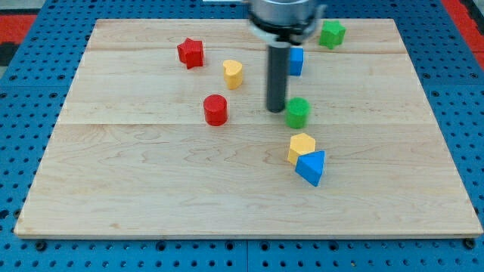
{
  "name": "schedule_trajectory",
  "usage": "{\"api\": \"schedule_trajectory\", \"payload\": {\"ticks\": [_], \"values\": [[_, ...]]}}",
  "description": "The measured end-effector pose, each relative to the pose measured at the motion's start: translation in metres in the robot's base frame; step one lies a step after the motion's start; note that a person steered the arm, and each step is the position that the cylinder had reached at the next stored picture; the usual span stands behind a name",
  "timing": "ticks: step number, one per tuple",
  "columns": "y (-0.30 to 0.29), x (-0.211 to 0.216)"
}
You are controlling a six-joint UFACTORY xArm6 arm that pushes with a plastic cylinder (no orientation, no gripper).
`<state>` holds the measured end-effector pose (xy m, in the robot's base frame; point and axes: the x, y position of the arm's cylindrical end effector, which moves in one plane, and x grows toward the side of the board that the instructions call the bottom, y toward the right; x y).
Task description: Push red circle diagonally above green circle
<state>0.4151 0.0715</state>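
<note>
The red circle [215,109] stands left of the board's middle. The green circle [297,112] stands to its right at about the same height in the view. My tip [275,111] is down at the board just left of the green circle, almost touching it, with the red circle well off to the tip's left. The dark rod rises straight to the arm at the view's top.
A red star [191,53] and a yellow heart [233,73] lie at the upper left. A blue block [296,61] sits partly behind the rod. A green star [331,34] is at the top right. A yellow hexagon [301,146] touches a blue triangle [311,167] below the green circle.
</note>
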Motion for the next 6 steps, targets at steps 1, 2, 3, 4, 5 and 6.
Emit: {"api": "schedule_trajectory", "payload": {"ticks": [1, 2, 3, 4, 5, 6], "values": [[0.049, 0.011], [0.086, 0.016], [0.057, 0.0], [-0.01, -0.016], [-0.044, -0.039], [-0.118, -0.054]]}}
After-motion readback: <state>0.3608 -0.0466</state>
